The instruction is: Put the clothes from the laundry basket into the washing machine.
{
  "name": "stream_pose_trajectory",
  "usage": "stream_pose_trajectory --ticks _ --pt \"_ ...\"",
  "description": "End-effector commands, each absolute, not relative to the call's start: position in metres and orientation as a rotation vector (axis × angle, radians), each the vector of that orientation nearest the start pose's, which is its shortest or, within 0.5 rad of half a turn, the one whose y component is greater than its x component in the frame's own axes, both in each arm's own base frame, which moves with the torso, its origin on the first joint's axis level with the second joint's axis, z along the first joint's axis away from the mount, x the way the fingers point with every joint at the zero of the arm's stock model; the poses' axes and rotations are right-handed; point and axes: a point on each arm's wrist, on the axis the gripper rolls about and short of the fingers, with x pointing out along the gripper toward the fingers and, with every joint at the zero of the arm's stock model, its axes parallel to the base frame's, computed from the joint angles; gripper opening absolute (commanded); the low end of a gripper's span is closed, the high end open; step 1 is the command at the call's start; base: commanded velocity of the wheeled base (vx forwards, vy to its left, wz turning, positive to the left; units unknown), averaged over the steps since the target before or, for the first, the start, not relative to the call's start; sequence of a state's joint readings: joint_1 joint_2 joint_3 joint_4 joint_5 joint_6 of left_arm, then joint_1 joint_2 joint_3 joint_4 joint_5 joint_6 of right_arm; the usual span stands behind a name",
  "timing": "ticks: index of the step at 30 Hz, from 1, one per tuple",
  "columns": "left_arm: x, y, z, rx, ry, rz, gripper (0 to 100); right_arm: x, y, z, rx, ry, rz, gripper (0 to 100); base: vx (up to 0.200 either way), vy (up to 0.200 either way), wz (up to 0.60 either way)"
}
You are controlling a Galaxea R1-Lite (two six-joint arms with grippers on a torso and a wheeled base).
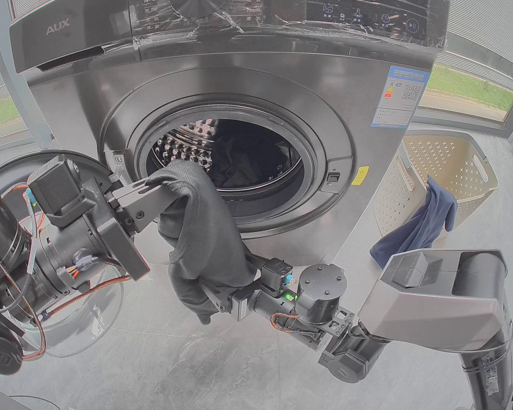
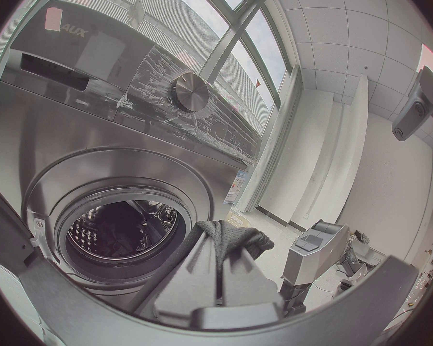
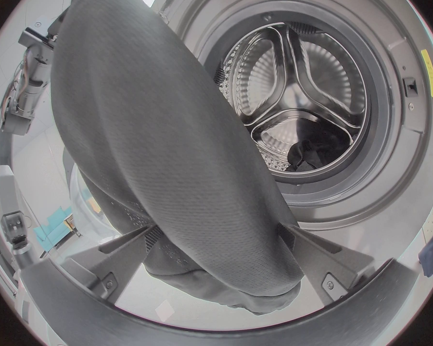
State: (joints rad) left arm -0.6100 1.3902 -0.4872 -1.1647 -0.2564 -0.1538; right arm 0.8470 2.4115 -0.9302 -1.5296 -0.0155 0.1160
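Two grippers on grey garment: left gripper pinches top, right gripper spread wide round bottom. Loose tail may snag washing machine rim, fall outside.

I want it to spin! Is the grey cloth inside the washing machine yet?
Not yet. The grey cloth hangs outside the washing machine's round opening, pinched in the left jaws.

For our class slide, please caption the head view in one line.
Left gripper holds a grey garment at the open washing machine, right gripper below; blue cloth over the basket.
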Motion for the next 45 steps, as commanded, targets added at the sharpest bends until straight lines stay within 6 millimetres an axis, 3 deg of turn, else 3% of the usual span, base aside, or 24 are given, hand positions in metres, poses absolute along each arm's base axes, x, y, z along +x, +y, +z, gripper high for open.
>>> stream_pose_trajectory --ticks 1,5,11,12,21,26,32,37,45 --pt "0.168 -0.125 0.235 -0.199 -0.22 -0.885 0 0.294 0.317 0.015 0.122 0.013 0.809 100 0.0 0.0 0.0" --pt "0.167 -0.125 0.237 -0.212 -0.225 -0.889 0 0.302 0.319 0.008 0.122 0.004 0.799 100 0.0 0.0 0.0" --pt "0.167 -0.124 0.238 -0.215 -0.225 -0.889 0 0.309 0.324 0.014 0.144 -0.032 0.789 100 0.0 0.0 0.0" --pt "0.167 -0.124 0.238 -0.217 -0.225 -0.89 0 0.309 0.325 0.015 0.147 -0.036 0.789 0 0.0 0.0 0.0" --pt "0.173 -0.123 0.236 -0.216 -0.212 -0.854 0 0.306 0.308 0.029 0.155 -0.036 0.763 0 0.0 0.0 0.0" --pt "0.196 -0.112 0.219 -0.187 -0.148 -0.748 0 0.295 0.283 0.056 0.16 -0.037 0.693 0 0.0 0.0 0.0" --pt "0.196 -0.109 0.201 -0.166 -0.08 -0.746 0 0.292 0.27 0.079 0.205 -0.068 0.635 0 0.0 0.0 0.0" --pt "0.195 -0.109 0.166 -0.079 0.044 -0.738 0 0.289 0.266 0.099 0.233 -0.11 0.629 0 0.0 0.0 0.0" --pt "0.189 -0.112 0.122 0.021 0.209 -0.792 0 0.28 0.272 0.109 0.25 -0.127 0.658 0 0.0 0.0 0.0"
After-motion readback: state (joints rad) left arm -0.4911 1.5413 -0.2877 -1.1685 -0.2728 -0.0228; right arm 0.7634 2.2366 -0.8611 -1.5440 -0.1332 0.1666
